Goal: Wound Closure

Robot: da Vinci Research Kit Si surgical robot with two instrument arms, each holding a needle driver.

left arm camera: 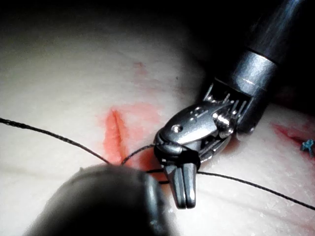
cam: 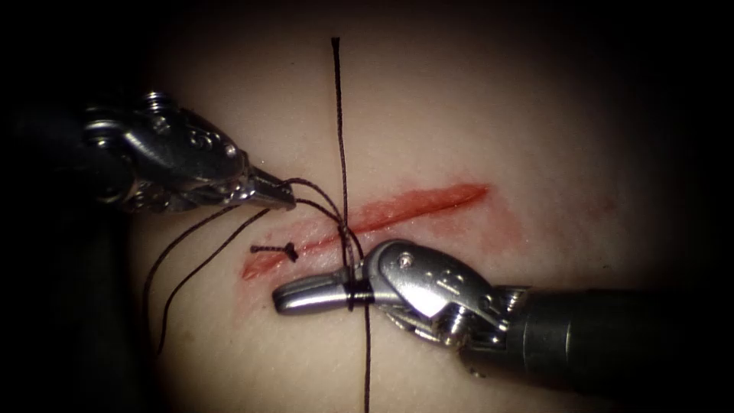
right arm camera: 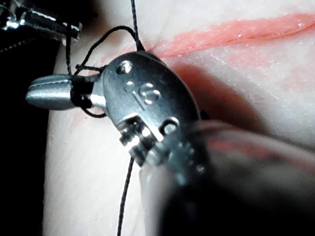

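Thread [cam: 342, 145] is wound around the right tool [cam: 284, 294], whose jaws lie together with turns bunched near their base, on the near side of the cut [cam: 382, 214]. Left tool [cam: 284, 195], just left of the cut, is clamped on a thread strand at its tip. No needle identified in any view. One finished knot [cam: 290, 249] sits at the cut's left end. Risks, as I judge them: wraps sliding off the smooth closed jaws if tension slackens; strand slipping from the left tip; hard pull sawing thread into the tissue [cam: 459, 115] edge.
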